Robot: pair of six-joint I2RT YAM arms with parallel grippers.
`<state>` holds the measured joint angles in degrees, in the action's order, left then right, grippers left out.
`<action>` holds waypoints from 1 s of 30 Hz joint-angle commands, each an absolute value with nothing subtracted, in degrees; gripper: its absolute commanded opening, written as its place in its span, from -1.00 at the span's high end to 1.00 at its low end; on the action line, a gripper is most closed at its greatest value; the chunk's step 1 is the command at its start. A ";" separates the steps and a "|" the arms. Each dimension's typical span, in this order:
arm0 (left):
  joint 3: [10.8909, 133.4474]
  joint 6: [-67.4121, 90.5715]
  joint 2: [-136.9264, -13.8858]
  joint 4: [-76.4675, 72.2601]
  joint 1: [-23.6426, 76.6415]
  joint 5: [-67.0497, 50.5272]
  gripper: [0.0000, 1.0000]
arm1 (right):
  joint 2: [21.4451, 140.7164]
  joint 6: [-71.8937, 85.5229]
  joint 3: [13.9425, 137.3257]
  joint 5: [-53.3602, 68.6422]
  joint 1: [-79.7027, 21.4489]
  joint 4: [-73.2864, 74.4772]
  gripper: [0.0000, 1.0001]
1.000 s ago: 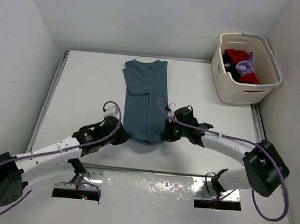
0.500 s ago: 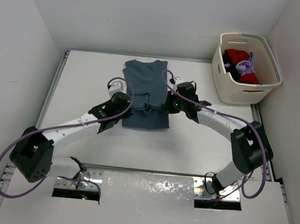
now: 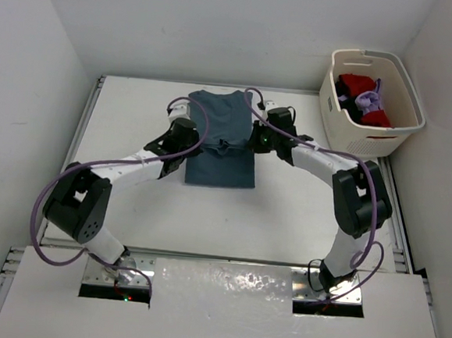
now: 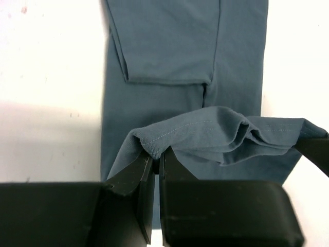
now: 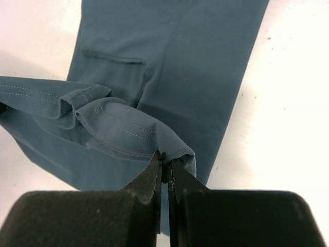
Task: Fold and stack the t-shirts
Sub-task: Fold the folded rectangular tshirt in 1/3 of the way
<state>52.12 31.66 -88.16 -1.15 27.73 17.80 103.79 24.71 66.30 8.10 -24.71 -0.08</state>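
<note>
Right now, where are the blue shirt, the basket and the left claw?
teal-blue t-shirt (image 3: 218, 114), overhead view, its flat far half.
laundry basket (image 3: 362, 144), overhead view, its near wall.
left gripper (image 4: 157, 153), left wrist view, between fingertips shut on the shirt's hem.

T-shirt (image 3: 223, 130) on table (image 3: 129, 200) btwn L hand (image 4: 157, 157) & R hand (image 5: 165, 162); basket (image 3: 361, 140) w/ other shirts (image 3: 365, 98) far right.

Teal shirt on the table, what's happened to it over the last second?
The left gripper and right gripper carried the near hem of the teal shirt away from the bases, over its far half, folding it shorter. Both stayed shut on the hem; the laundry basket did not move.
</note>
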 commanded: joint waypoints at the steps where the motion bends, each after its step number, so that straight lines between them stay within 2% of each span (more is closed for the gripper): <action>1: 55.89 29.44 -90.26 -6.06 25.49 15.65 1.00 | 106.42 23.47 71.62 9.14 -23.64 -2.46 1.00; 16: 66.27 28.47 -105.81 -4.30 21.36 10.55 1.00 | 117.42 25.22 80.68 9.23 -21.10 -2.11 1.00; 17: 66.44 28.39 -106.34 -4.39 20.75 9.76 1.00 | 118.55 25.83 80.94 9.58 -20.48 -2.54 0.98; 19: 68.37 28.74 -108.09 -2.56 20.04 8.53 1.00 | 119.79 26.71 82.08 10.81 -19.95 -3.16 0.67; 20: 69.16 28.48 -108.71 -1.33 19.43 8.00 0.59 | 120.66 26.89 82.52 11.07 -19.52 -3.43 0.47; 21: 70.56 28.56 -109.33 -0.80 19.16 7.82 0.26 | 120.93 26.72 83.57 11.42 -19.42 -3.43 0.18; 22: 71.10 28.22 -110.12 -0.53 19.07 7.13 -0.18 | 121.11 26.46 83.84 12.38 -19.08 -3.60 0.05; 23: 71.63 28.04 -110.30 -0.18 18.90 6.95 -0.44 | 121.11 26.19 84.28 12.65 -18.99 -3.69 -0.09; 26: 72.16 27.77 -109.25 -0.44 18.81 6.15 -0.61 | 119.71 24.00 84.64 13.88 -18.90 -2.55 -0.35; 30: 70.50 27.69 -106.00 -0.44 18.81 7.03 -0.77 | 115.15 23.29 78.34 14.50 -18.90 -3.60 -0.45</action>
